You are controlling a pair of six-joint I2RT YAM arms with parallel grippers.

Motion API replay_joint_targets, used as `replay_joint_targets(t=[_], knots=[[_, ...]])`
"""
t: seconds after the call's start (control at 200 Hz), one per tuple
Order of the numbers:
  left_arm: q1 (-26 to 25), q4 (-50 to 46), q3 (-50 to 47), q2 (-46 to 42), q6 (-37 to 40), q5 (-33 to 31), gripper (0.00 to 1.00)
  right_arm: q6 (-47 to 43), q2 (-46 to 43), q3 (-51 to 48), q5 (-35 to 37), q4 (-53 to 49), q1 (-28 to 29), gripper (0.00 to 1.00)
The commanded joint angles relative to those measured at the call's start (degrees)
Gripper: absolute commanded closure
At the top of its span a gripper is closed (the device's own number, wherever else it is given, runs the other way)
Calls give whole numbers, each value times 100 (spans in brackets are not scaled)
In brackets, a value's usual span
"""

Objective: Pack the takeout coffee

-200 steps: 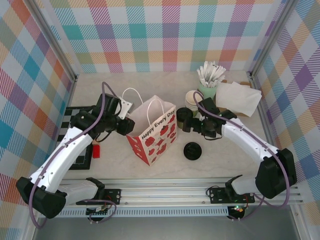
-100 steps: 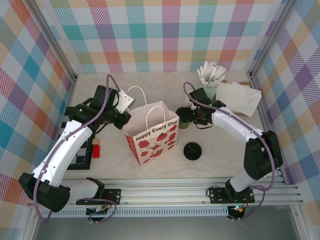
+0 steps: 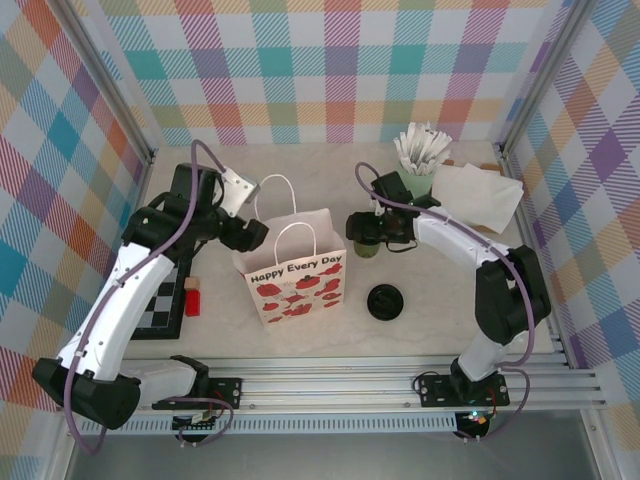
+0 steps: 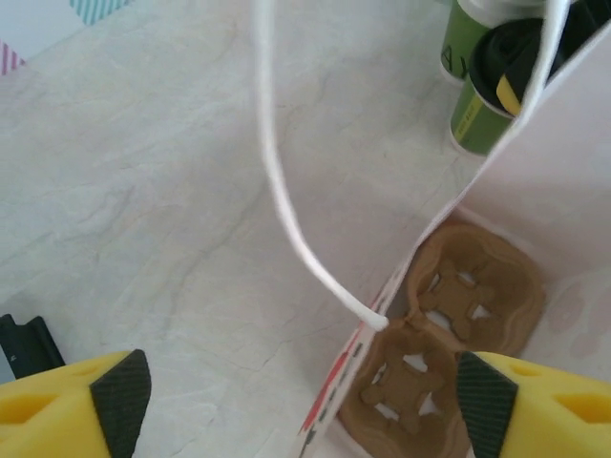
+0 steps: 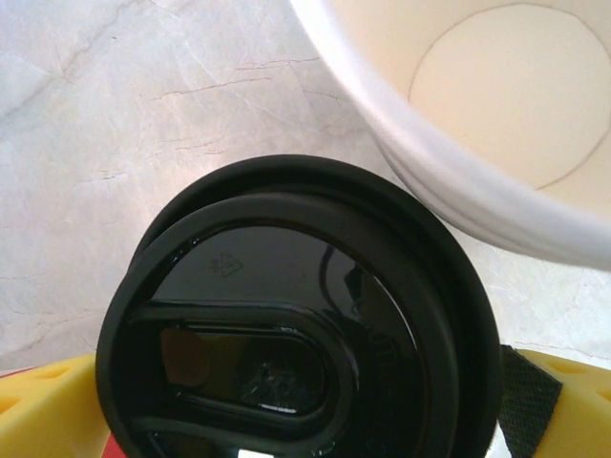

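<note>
Bag (image 3: 294,268) shifted left; left wrist reveals carrier (image 4: 449,334) inside, takeout coffee (image 4: 474,119) beyond.

Robot lab booth, mocked up as café counter: plaid walls (image 3: 340,70) on alu frame (image 3: 115,92), marble-look worktop (image 3: 300,160), arms (image 3: 125,290) bolted to rail (image 3: 330,385), paper bag (image 3: 295,280), stirrers (image 3: 420,148), napkins (image 3: 475,195).
</note>
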Motion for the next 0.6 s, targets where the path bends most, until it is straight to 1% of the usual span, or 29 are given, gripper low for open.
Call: replay_joint_targets(t=[0.0, 0.055, 0.11, 0.155, 0.24, 0.32, 0.445, 0.595], knots=[[280, 453, 3, -365, -208, 169, 9, -180, 146, 319, 110, -9, 31, 0], [393, 676, -108, -506, -320, 93, 6, -174, 195, 370, 98, -81, 31, 0], [417, 1019, -292, -664, -518, -438, 4, -166, 205, 356, 79, -71, 40, 0], [424, 1350, -495, -847, -642, -798, 0, -150, 209, 345, 75, -66, 48, 0], [433, 1710, -722, -1009, -839, -1087, 0, -134, 248, 370, 71, -94, 47, 0], [432, 1805, -752, -995, -1023, -1305, 0, -142, 291, 427, 45, -118, 57, 0], [442, 1997, -825, -1006, -1154, -1349, 0, -140, 423, 579, 62, -196, 66, 0], [465, 1777, -692, -910, -1130, -874, 0, -71, 533, 673, 97, -279, 83, 0]])
